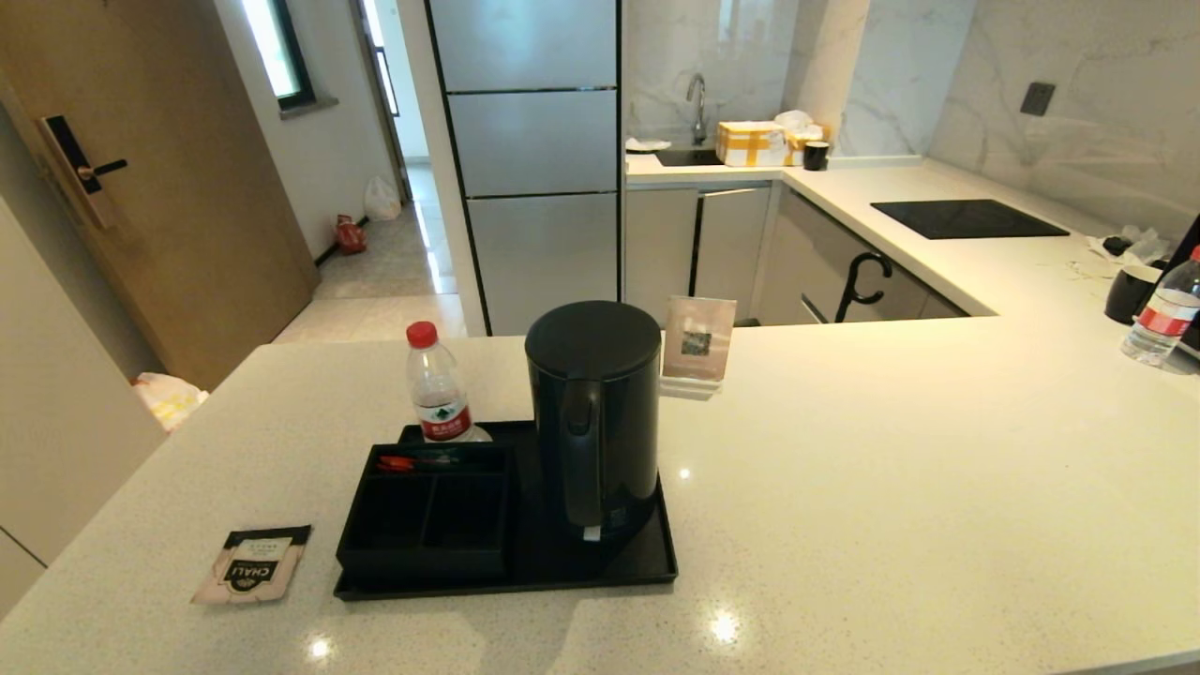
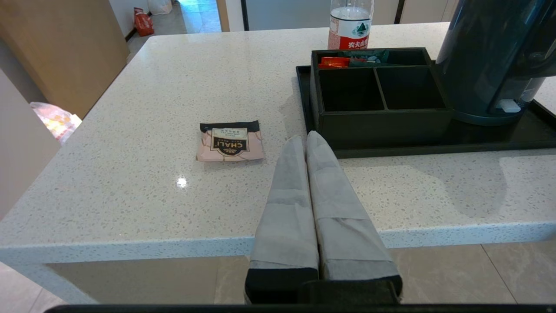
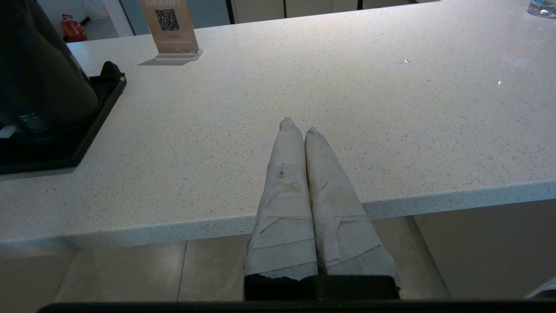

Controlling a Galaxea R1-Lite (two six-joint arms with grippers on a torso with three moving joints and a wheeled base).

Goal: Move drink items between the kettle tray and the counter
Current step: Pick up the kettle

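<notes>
The tall black kettle (image 1: 595, 417) stands upright on the right part of the black tray (image 1: 647, 567), handle facing me. The divided compartment box (image 1: 427, 511) fills the tray's left part; its two front cells are bare. The CHALI tea sachet (image 1: 251, 562) lies flat on the white counter (image 1: 891, 469), left of the tray. My left gripper (image 2: 305, 138) is shut and empty at the counter's front edge, between the sachet (image 2: 229, 141) and the tray (image 2: 391, 150). My right gripper (image 3: 297, 127) is shut and empty over bare counter, right of the kettle (image 3: 39, 74). Neither gripper shows in the head view.
A red-capped water bottle (image 1: 437, 384) stands at the tray's back left. A QR-code sign (image 1: 698, 342) stands behind the kettle. Small packets (image 2: 352, 61) lie in the box's rear cell. Far right are another bottle (image 1: 1162, 314), a black mug (image 1: 1132, 292) and the cooktop (image 1: 966, 217).
</notes>
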